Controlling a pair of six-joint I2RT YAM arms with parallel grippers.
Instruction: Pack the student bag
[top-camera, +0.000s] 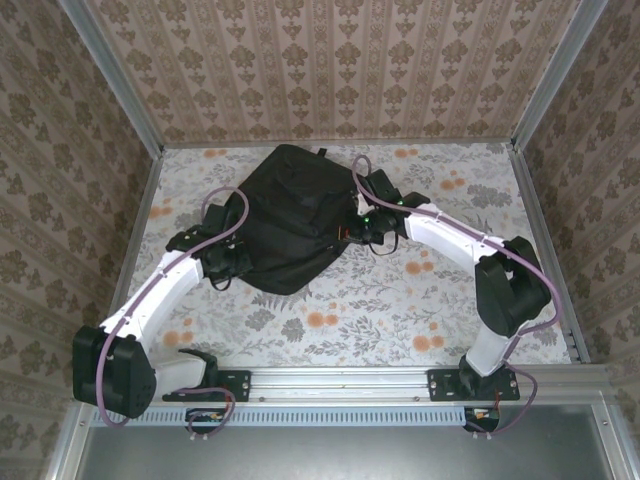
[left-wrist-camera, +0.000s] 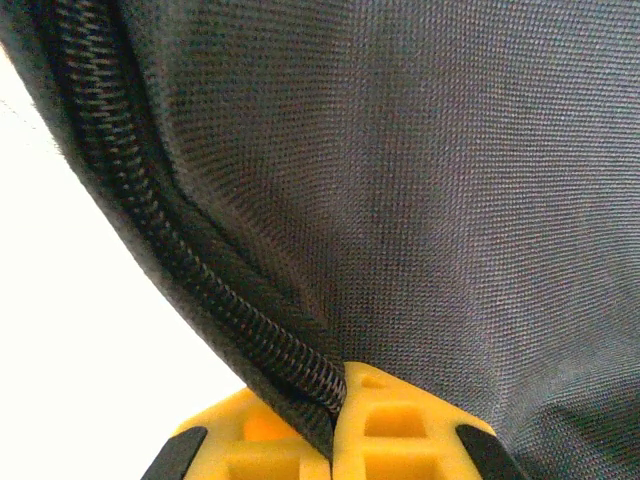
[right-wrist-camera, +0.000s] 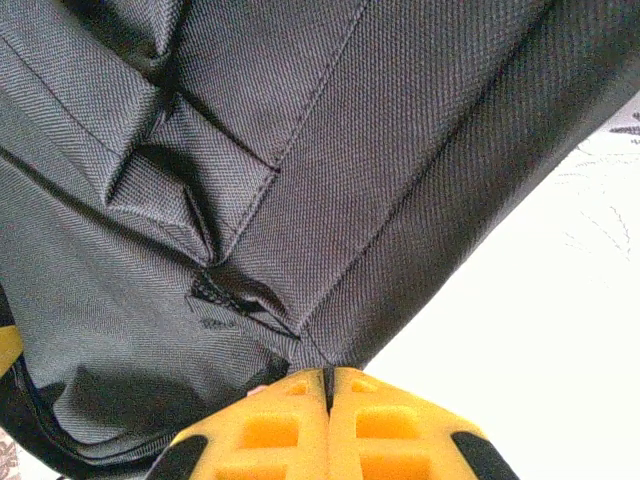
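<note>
Student bag (top-camera: 285, 215): large black soft fabric backpack, lying on the floral-patterned tabletop (top-camera: 400, 300) toward the far wall, between the two arms. Step in hand, as judged: holding and positioning the bag by its two sides; contents hidden. The next move calls for an even pull from both sides, so the cloth does not slip. Left fingers (left-wrist-camera: 400, 430): closed tight, pinching the bag's edge at the coiled black zipper (left-wrist-camera: 200, 290). Right fingers (right-wrist-camera: 390, 430): closed tight on a fabric seam.
</note>
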